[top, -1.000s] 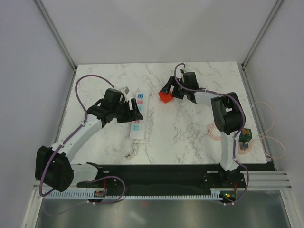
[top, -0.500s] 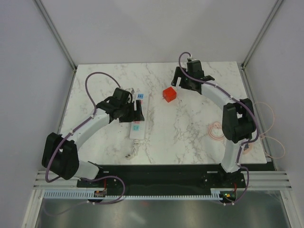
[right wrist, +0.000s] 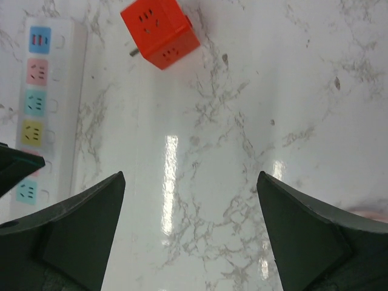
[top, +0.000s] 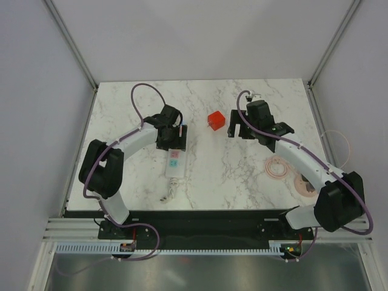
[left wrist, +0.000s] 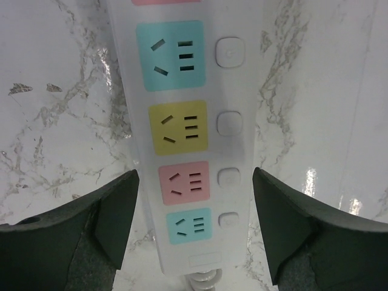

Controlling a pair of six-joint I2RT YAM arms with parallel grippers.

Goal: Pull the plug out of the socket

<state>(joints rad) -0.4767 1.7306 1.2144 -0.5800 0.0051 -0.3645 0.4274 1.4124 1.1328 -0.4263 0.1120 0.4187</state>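
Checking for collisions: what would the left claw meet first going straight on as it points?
Probably the long white plastic power strip, near its pink outlet square; the open left claw straddles it.

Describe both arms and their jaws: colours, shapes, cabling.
Both match: the left arm and right arm have white links between bulky black joint housings. A thin purple cable loops along each arm. The jaws are matt dark grey, shaped as blunt wedges. No markings or sleeves are visible.
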